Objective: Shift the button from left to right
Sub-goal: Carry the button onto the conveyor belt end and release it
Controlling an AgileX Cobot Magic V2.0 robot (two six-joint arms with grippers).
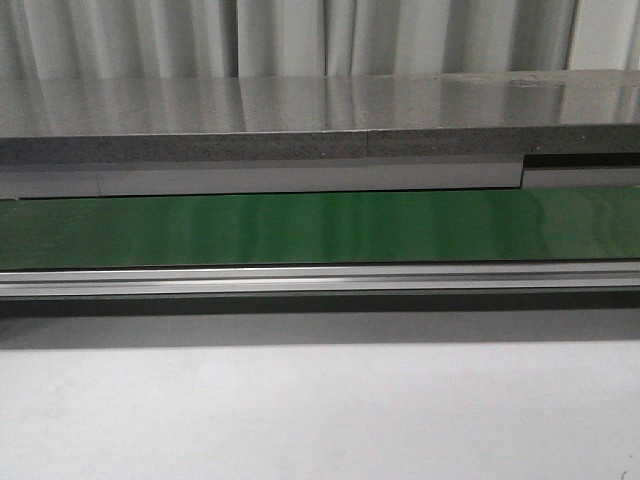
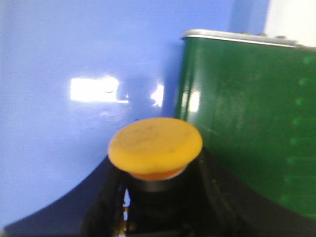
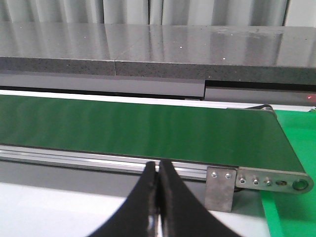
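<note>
Black left gripper [image 2: 155, 207] fingers clamp the dark body of the small push button with its round yellow-orange mushroom cap [image 2: 155, 146], held above a pale surface just beside the green conveyor belt [image 2: 247, 133]; my judgement is a carry to the right, best done level and slow, cap upright, grip kept low on the body; the right gripper [image 3: 158, 197] rests with jaws pressed together, empty, before the belt; beyond runs a grey stone-like ledge [image 1: 300, 125].

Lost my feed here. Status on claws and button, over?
Left claw shut on button, beside the green belt. Right claw shut, empty, facing the belt. Nothing on the belt.
</note>
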